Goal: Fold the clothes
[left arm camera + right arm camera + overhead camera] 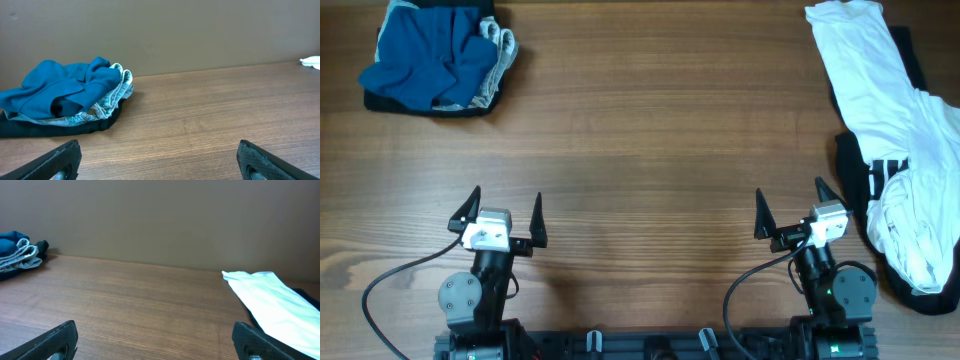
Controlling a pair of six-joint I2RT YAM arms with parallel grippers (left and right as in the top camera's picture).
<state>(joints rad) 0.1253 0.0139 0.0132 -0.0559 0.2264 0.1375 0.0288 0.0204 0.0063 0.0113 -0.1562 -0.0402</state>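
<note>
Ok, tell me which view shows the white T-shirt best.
Overhead: nearly all the white T-shirt shows, black print included. The right wrist view catches only one end; the left wrist view, just a white sliver.

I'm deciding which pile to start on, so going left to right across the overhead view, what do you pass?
From the left: pile of blue clothes → left gripper → right gripper → white T-shirt. The black garment lies under the T-shirt and overlaps it, so it is left out.
</note>
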